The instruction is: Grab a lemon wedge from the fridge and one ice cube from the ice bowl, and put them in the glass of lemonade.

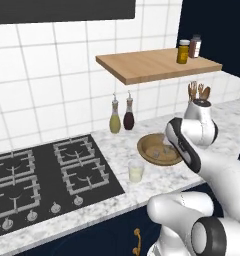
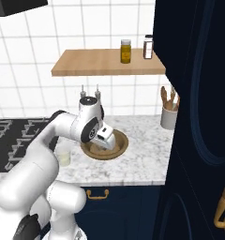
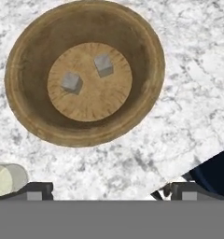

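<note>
The gripper (image 3: 107,190) hangs above the counter (image 3: 132,163) with its jaws wide apart and nothing in them; the glass of lemonade (image 1: 136,170) stands just beside the brown ice bowl (image 3: 34,116); two ice cubes (image 3: 71,82) lie inside it.

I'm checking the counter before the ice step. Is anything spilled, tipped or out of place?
Nothing stands out. The ice bowl sits flat on the marble with two ice cubes inside, the glass of lemonade stands upright beside it, and the open gripper hovers above.
</note>
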